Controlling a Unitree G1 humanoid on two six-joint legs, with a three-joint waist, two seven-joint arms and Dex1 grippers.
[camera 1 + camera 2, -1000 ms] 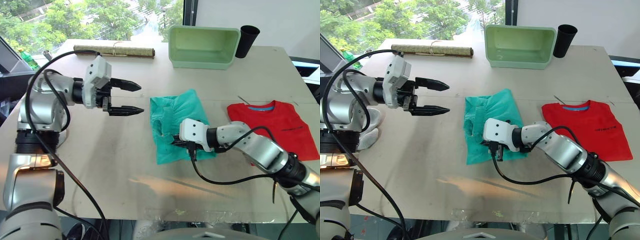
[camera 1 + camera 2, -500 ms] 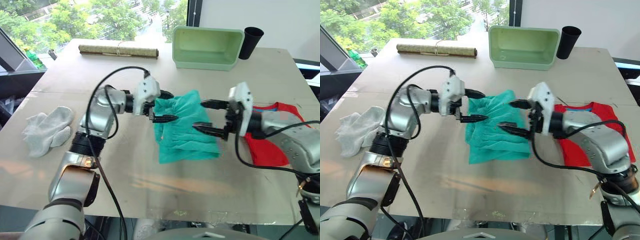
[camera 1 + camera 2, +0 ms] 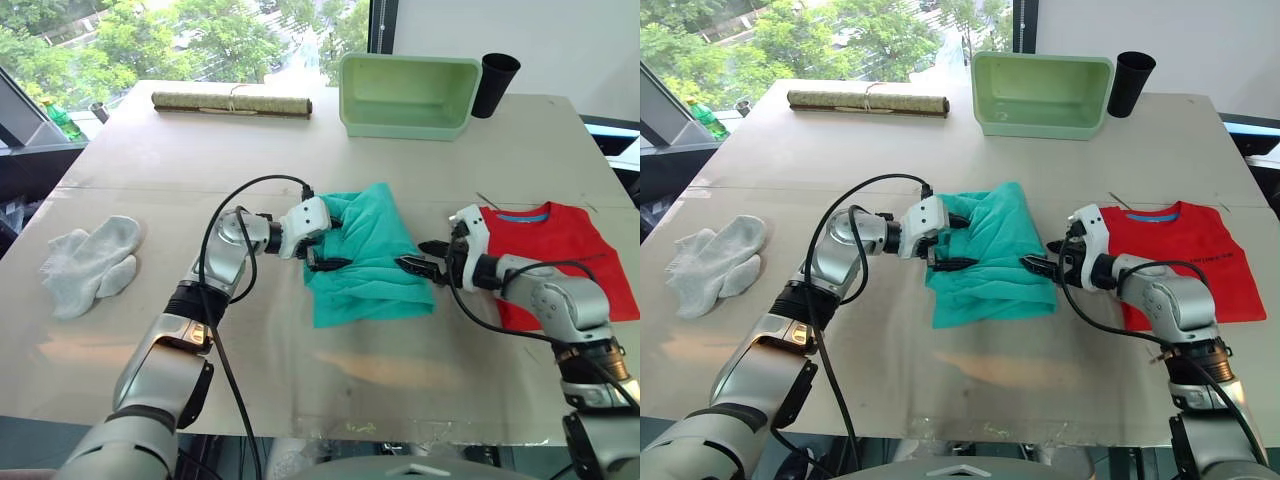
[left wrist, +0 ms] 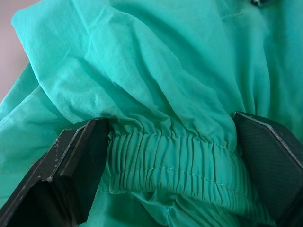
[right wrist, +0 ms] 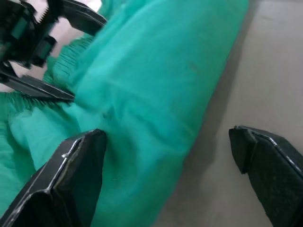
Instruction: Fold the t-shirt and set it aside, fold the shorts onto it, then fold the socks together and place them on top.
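Observation:
The teal shorts (image 3: pixel 365 255) lie rumpled in the middle of the table. My left gripper (image 3: pixel 338 240) is open at their left side. In the left wrist view, its two fingers (image 4: pixel 80 156) stand on either side of the gathered elastic waistband (image 4: pixel 170 161). My right gripper (image 3: pixel 412 255) is open at the shorts' right edge, with one finger (image 5: pixel 75 161) against the cloth and the other over bare table. The red t-shirt (image 3: pixel 570 245) lies flat to the right, partly under my right arm. The grey socks (image 3: pixel 90 265) lie together at the far left.
A pale green bin (image 3: pixel 408 95) and a black cup (image 3: pixel 493 83) stand at the back. A rolled mat (image 3: pixel 230 102) lies at the back left. Bare tabletop (image 3: pixel 250 350) stretches between the socks and the shorts and along the front edge.
The right gripper, shut low on the shorts a second ago, has opened and moved to their right edge. The left gripper came from the raised left side down to the waistband.

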